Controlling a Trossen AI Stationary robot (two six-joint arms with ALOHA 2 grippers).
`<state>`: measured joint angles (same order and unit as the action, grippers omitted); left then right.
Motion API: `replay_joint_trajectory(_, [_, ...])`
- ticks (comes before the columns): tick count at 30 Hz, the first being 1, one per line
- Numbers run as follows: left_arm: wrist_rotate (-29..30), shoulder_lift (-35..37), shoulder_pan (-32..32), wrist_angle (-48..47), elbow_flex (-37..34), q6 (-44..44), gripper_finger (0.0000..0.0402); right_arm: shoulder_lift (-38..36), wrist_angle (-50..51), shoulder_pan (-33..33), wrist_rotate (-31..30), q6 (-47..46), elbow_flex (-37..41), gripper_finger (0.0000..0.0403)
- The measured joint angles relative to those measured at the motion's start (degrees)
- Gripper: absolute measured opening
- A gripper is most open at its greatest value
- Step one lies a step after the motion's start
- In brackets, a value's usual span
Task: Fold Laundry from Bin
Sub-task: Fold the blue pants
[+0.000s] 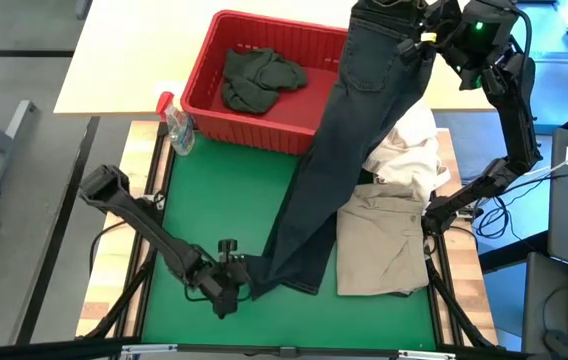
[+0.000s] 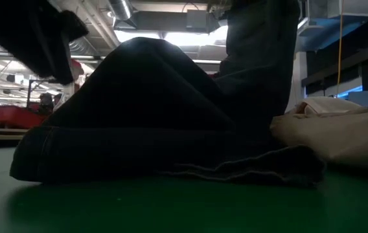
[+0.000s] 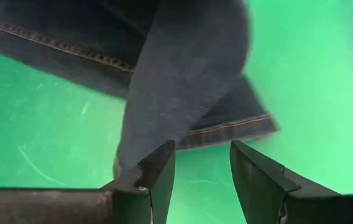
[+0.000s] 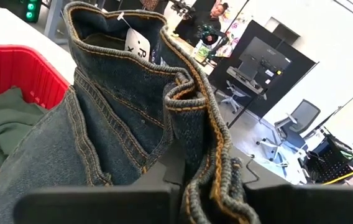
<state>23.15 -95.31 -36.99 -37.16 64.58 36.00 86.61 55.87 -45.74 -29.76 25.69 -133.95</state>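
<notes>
Right gripper holds the jeans up by the waistband, past the red bin.
Left gripper, fingers apart and empty, should pinch the leg hem on the green mat, then both pull flat.

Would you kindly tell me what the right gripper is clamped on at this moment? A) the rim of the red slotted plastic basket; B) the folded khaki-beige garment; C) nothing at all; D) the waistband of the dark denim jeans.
D: in the right wrist view the right gripper is shut on the stitched waistband of the dark denim jeans, which the high view shows held high, hanging past the red slotted plastic basket to the green mat.
</notes>
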Motion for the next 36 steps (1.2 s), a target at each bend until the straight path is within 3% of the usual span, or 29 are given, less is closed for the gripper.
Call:
replay_joint_trajectory(7, [7.3,-6.0,1.8,-0.1,0.0,-1.9,0.0147,0.0,1.5,0.0,0.0,0.0,0.0,0.0043])
replay_joint_trajectory(13, [4.9,-8.7,3.2,0.6,0.0,-2.1,0.0146,0.0,1.5,0.0,0.5,0.0,0.0,0.0043])
replay_joint_trajectory(17, [4.6,-8.3,3.6,-0.2,0.3,-2.0,0.0102,0.0,1.5,0.0,0.4,0.1,0.0,0.0043])
replay_joint_trajectory(21, [3.4,-6.0,3.5,-16.1,6.6,3.5,0.0016,0.0,1.3,0.0,-0.6,0.1,0.0,0.0043])
replay_joint_trajectory(24, [5.7,-5.0,2.5,-37.2,16.9,12.6,0.0007,0.0,0.6,0.0,-2.3,0.1,0.0,0.0043])
replay_joint_trajectory(27, [14.2,-5.0,0.2,-53.2,28.4,21.8,0.0004,0.0,0.3,0.0,-3.1,0.1,0.0,0.0043])
replay_joint_trajectory(31, [21.1,-4.7,-0.5,-48.4,35.6,22.4,0.0003,0.0,0.1,0.0,-3.1,0.1,0.0,0.0043])
replay_joint_trajectory(36, [9.5,-7.5,-0.1,-28.7,31.9,11.1,0.0003,0.0,0.1,0.0,-2.6,0.0,0.0,0.0043])
